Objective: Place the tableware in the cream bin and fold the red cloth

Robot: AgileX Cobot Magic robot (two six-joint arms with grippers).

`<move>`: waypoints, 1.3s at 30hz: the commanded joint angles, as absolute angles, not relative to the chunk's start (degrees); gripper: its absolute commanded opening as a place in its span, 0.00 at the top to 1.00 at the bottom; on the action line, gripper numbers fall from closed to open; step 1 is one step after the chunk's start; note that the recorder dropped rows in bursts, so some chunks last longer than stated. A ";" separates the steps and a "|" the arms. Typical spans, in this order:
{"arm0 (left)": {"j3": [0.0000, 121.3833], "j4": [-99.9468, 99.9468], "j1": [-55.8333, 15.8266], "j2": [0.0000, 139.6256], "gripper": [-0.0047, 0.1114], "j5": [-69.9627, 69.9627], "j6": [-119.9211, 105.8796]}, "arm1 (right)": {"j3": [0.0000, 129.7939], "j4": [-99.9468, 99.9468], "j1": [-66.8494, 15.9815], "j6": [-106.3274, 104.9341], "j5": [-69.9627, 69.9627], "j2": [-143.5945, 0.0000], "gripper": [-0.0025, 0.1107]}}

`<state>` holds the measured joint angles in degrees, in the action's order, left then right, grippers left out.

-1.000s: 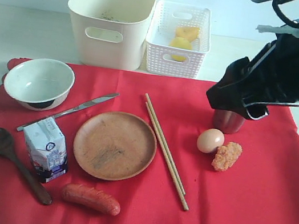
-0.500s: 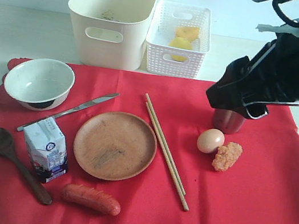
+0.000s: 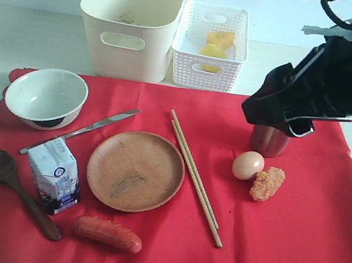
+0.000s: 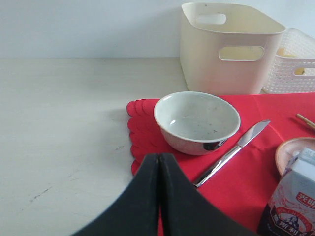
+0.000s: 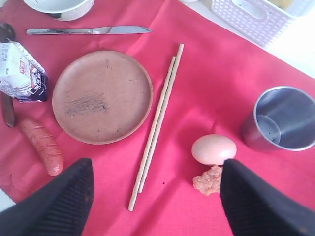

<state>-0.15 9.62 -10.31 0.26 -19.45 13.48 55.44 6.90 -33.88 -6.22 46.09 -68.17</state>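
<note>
The red cloth (image 3: pixel 293 241) carries a white bowl (image 3: pixel 46 96), metal knife (image 3: pixel 81 130), wooden plate (image 3: pixel 135 170), chopsticks (image 3: pixel 195 176), dark spoon (image 3: pixel 16 188) and steel cup (image 3: pixel 268 141). Behind the cloth stands the cream bin (image 3: pixel 128 21). My right gripper (image 3: pixel 275 118) hovers high above the cloth, open and empty. Its wrist view shows the right gripper (image 5: pixel 155 168) wide over the chopsticks (image 5: pixel 157 118), with the cup (image 5: pixel 283 123) off to one side. My left gripper (image 4: pixel 159 157) is shut and empty, short of the bowl (image 4: pixel 197 120) at the cloth's scalloped corner (image 4: pixel 140 132).
A white lattice basket (image 3: pixel 211 46) with yellow food stands beside the bin. An egg (image 3: pixel 247 164) and an orange crumbly piece (image 3: pixel 267 183) lie beside the cup. A milk carton (image 3: pixel 54 175) and a sausage (image 3: pixel 107 233) lie near the plate.
My right gripper has hardly moved, and the steel cup still shows beneath it. Everything on the cloth lies as before.
</note>
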 commanded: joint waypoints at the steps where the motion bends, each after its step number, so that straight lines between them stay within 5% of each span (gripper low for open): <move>1: 0.00 9.80 -10.66 0.00 0.95 -18.79 13.72 | 55.03 7.67 -33.97 -6.46 44.77 -67.74 0.37; 24: 0.00 9.80 -10.66 0.00 0.95 -18.79 13.72 | 55.61 44.18 -33.97 -48.99 38.55 -89.99 0.37; 32: 0.00 9.80 -10.66 0.00 0.95 -18.79 13.72 | 61.50 41.41 -44.35 -45.37 30.30 -91.47 0.37; 39: 0.00 9.80 -10.66 0.00 0.95 -18.79 13.72 | 72.74 18.61 -53.09 -23.13 33.34 -99.90 0.35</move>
<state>-0.15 9.62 -10.31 0.26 -19.45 13.48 69.71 26.22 -51.14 -29.81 32.00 -97.46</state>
